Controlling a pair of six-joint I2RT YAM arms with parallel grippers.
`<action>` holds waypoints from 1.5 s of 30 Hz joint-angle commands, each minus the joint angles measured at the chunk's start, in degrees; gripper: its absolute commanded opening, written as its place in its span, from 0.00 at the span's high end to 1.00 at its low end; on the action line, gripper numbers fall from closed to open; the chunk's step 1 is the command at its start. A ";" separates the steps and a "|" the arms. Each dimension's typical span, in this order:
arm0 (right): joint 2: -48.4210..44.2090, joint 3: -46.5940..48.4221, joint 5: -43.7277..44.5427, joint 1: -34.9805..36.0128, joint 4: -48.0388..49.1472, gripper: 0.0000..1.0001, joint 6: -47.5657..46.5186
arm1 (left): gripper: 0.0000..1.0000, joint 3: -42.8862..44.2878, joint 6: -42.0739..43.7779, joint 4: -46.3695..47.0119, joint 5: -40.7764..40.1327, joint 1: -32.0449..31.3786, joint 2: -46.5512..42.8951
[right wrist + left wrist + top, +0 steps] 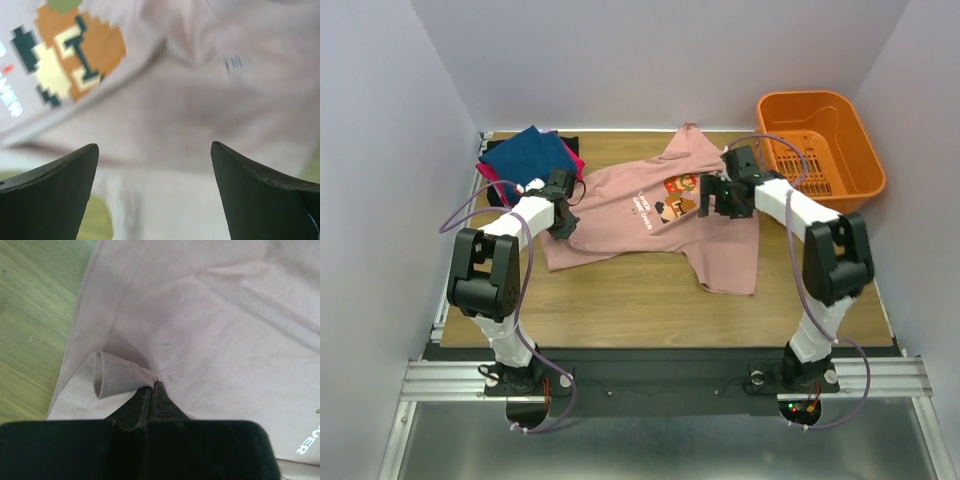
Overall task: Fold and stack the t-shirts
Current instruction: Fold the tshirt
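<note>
- The left gripper (155, 386) is clamped on a small rolled pinch at the pink t-shirt's (650, 215) left edge. With so little cloth in the pinch, it could slip free under a pull.
- The right gripper (154, 147) hangs spread wide over the pixel print (70, 55), holding nothing. Lifting from one side only may bunch the shirt.
- The shirt lies spread mid-table, and the folded stack (530, 160) sits far left.
- The wooden table (650, 310) has an orange basket (820, 140) at far right, with pale walls (390, 120) around.

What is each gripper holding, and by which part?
The left gripper is shut on the pink t-shirt, pinching a small fold of cloth beside its stitched edge. The right gripper is open above the shirt, holding nothing.
</note>
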 commanded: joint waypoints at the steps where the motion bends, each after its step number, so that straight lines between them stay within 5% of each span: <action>1: -12.28 -7.73 5.02 -0.12 -5.32 0.00 5.81 | 1.00 2.03 2.39 0.29 1.05 0.45 -0.74; 7: -22.40 -18.98 7.49 -0.82 -9.81 0.00 16.27 | 1.00 1.94 4.33 0.73 1.66 0.45 -1.00; 24: -30.14 -34.90 3.71 -6.36 -14.82 0.06 18.66 | 1.00 -0.70 4.77 1.26 3.34 0.45 -4.69; 33: -31.28 -38.59 3.44 -6.36 -13.24 0.32 19.10 | 1.00 -1.31 5.21 1.34 3.42 0.45 -4.78; 45: -30.58 -41.67 5.47 -6.36 -8.85 0.49 20.77 | 1.00 -0.70 6.35 1.43 3.60 0.45 -4.61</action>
